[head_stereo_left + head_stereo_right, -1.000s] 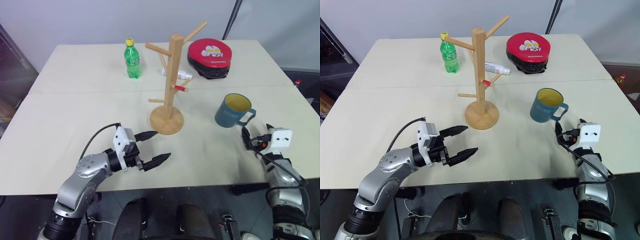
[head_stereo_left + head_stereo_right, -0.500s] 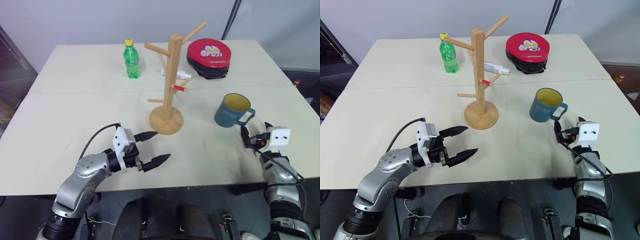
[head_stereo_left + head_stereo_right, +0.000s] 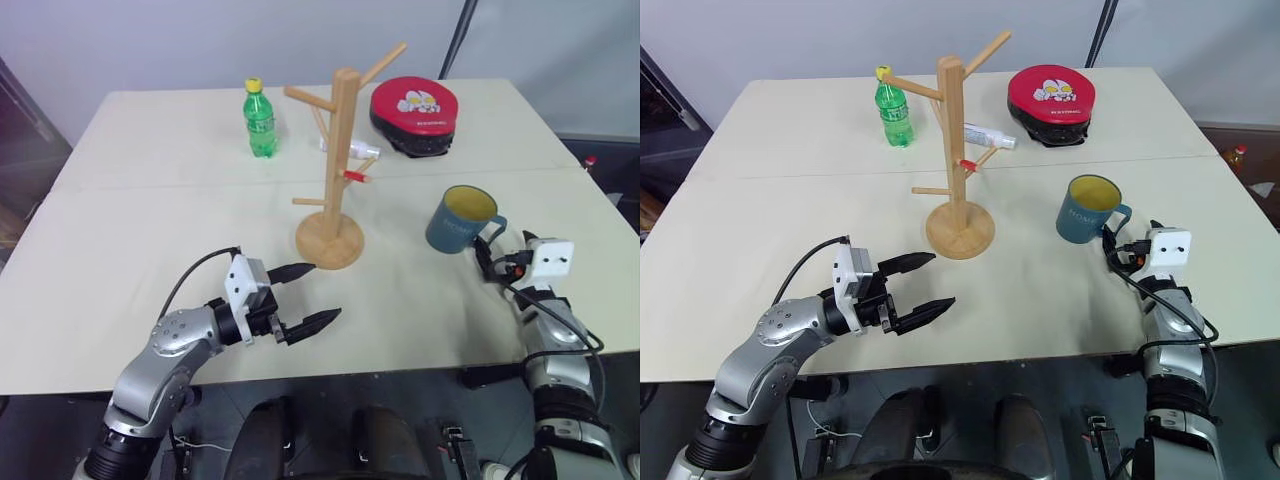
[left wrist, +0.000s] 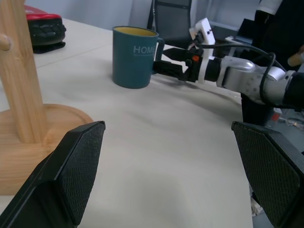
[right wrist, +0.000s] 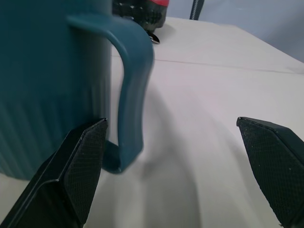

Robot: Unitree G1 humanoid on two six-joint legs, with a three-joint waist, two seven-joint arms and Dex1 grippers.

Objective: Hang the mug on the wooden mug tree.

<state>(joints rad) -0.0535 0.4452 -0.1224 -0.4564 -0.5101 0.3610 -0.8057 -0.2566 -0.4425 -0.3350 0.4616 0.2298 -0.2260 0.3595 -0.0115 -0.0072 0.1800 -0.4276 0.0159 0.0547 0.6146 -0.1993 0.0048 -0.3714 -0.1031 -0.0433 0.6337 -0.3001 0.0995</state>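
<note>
On the table point(image 3: 150, 220), the mug point(image 3: 462, 219) stood upright to the right of the mug tree point(image 3: 335, 170), well apart from it. Right gripper point(image 5: 178, 156) sat wide open at the mug's handle, gripping nothing. Left gripper point(image 3: 305, 295) hung open and empty near the tree's base.

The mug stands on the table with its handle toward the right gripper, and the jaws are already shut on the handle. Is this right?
Not quite. The right gripper has open jaws beside the mug handle, as the right wrist view shows. The rest is right.
</note>
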